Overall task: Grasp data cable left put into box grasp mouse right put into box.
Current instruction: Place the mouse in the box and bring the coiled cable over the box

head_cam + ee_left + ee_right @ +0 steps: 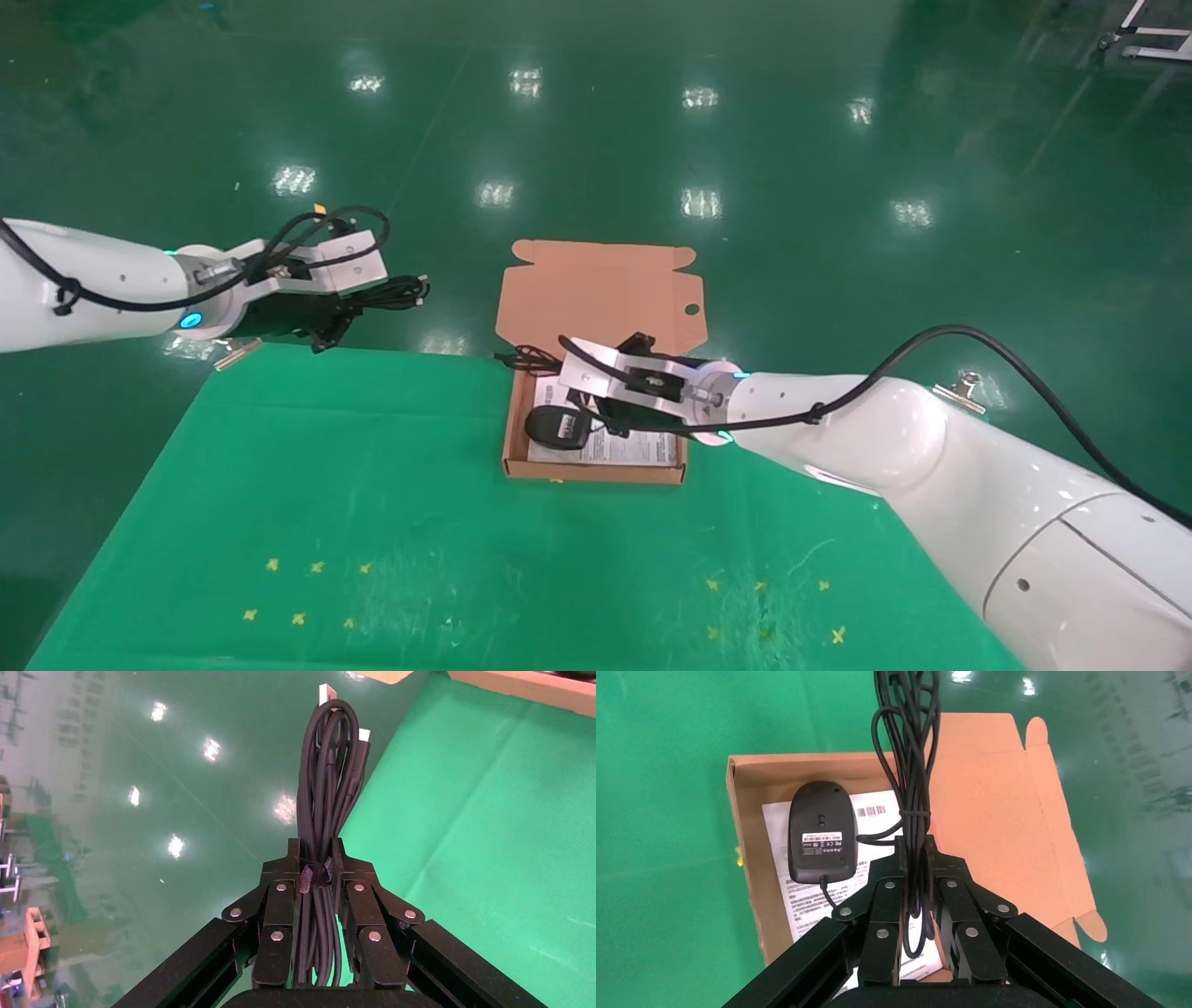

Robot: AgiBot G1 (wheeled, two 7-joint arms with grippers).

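Landmark: shallow orange-brown cardboard mailer box [514,438], sitting at the far edge of the green-cloth table [372,522], flap lid laid open beyond it.

Left tool [345,312] hangs off the table's far-left corner, well to the left of the box, out over the green floor [652,112]. It is clamped on the thin black data cable bundled as a long narrow hank [329,804]; the left wrist view shows the fingers [275,913] pinching the hank at its tie strap, with the USB plugs sticking out past the fingertips. Cable not yet in the box.

Right tool [605,410] is over the box, jaws closed on the bundled thin black cord [909,790] of the mouse, not on the mouse body. The small black oval computer mouse [822,832] lies belly-up inside the box near its left wall, on a white printed sheet [807,910]; label side faces up. The cord runs from the mouse to the gripped bundle, which is held above the box.

Risks, as judged:
- The right tool grips only the cord, so any lift or pull could drag the mouse out or flip it.
- On release, cord loops may spill over the box wall or onto the open flap, since the bundle reaches past the box.
- The left tool needs to travel right to the box; with the right arm occupying that space, the arms could collide.
- The hank is held at one point, so its long end may swing, snag the box rim, or land half outside.
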